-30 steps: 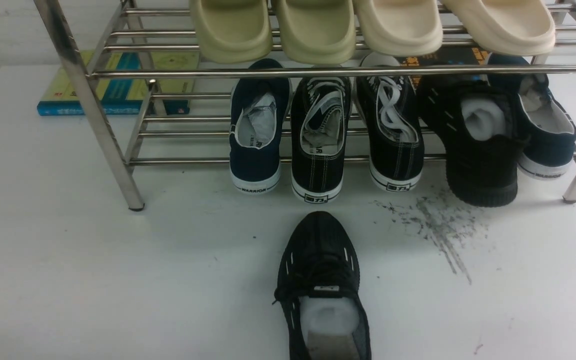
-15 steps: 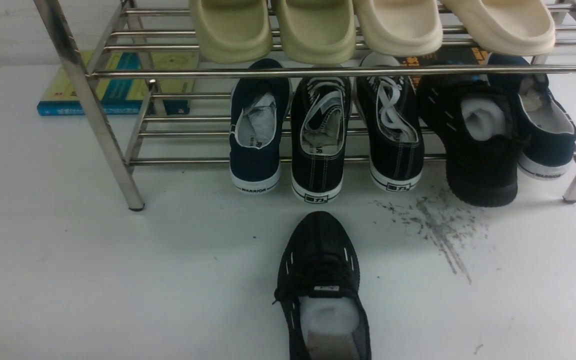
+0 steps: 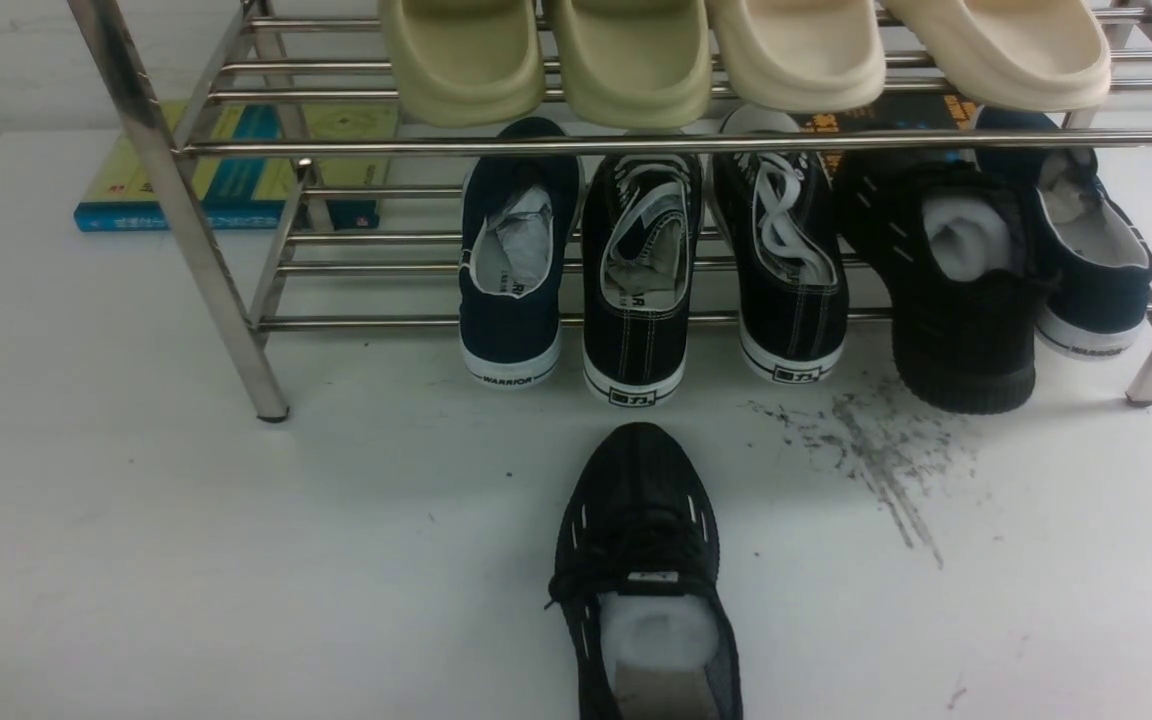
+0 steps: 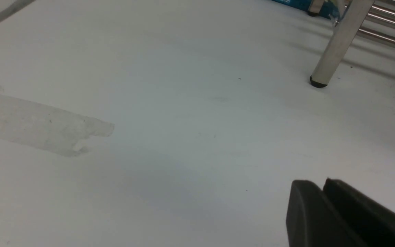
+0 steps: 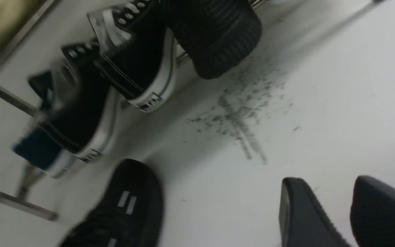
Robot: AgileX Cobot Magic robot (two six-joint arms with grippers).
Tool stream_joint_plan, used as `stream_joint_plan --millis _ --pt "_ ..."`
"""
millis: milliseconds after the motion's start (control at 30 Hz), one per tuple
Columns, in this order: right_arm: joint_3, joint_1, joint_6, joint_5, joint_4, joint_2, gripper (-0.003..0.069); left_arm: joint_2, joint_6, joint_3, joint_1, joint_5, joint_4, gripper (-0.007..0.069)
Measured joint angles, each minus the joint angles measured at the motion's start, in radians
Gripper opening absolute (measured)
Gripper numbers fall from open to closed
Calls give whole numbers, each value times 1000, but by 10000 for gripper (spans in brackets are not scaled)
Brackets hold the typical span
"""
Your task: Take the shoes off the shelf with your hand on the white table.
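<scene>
On the table (image 3: 186, 520), in front of the shelf (image 3: 176, 200): one sneaker (image 3: 646, 560), upright, toe toward the shelf, white stuffing in its mouth, touched by neither gripper. On the lower tier, toward the right: its mate (image 3: 956, 290), heel outward past the front bar, between a canvas shoe (image 3: 786, 270) and a navy shoe (image 3: 1096, 260); further left, a second canvas shoe (image 3: 641, 280) and a second navy shoe (image 3: 516, 260). On the upper tier: four slippers (image 3: 636, 60). Behind the shelf, flat on the table: a book (image 3: 226, 165). Just in front of the mate's heel: a patch of scuffs (image 3: 876, 450). Left gripper (image 4: 322, 187): low over bare table, well short of the shelf's front leg (image 4: 334, 44), fingers closed together on nothing. Right gripper (image 5: 329, 185): over the table beside the scuffs, jaws parted and empty, sneaker toe off to one side, untouched.
</scene>
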Motion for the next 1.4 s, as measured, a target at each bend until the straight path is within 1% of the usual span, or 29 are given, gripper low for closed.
stream_joint_plan --millis 67,133,333,433,533,567,600,667,767,867,933,967,1067,1100,1133,1267,1400 --pt "0 0 21 -1 57 0 240 0 0 0 0 2 27 90" --pt "0 0 26 -6 74 0 240 0 0 0 0 3 51 90" --pt "0 0 27 -23 86 0 240 0 0 2 0 8 153 94" --pt "0 0 27 -31 87 0 240 0 0 3 0 11 160 97" --pt "0 0 10 -31 88 0 240 0 0 3 0 9 106 99" --pt "0 0 -10 -32 88 0 240 0 0 2 0 7 57 101" --pt "-3 0 -48 -33 88 0 240 0 0 0 0 2 -29 104" --pt "-28 0 -109 -29 87 0 240 0 0 0 0 -4 -118 107" --pt "-90 0 -167 -13 82 10 240 0 0 -1 0 -5 -163 106" --pt "-178 0 -204 32 37 73 240 0 0 -1 0 -5 -176 106" --pt "-258 0 -214 85 -30 151 240 0 0 -1 0 -5 -176 106" --pt "-274 0 -214 90 -44 159 240 0 0 -1 0 -5 -175 106" --pt "-420 0 -219 186 -165 300 240 0 0 -1 0 -5 -161 106" --pt "-429 0 -219 191 -171 316 240 0 0 -1 0 -5 -159 106" --pt "-497 0 -221 226 -215 378 240 0 0 -1 0 -5 -144 108" --pt "-626 0 -221 286 -276 492 240 0 0 -1 0 -3 -116 115" --pt "-680 0 -221 300 -290 535 240 0 0 -3 0 11 -164 117"
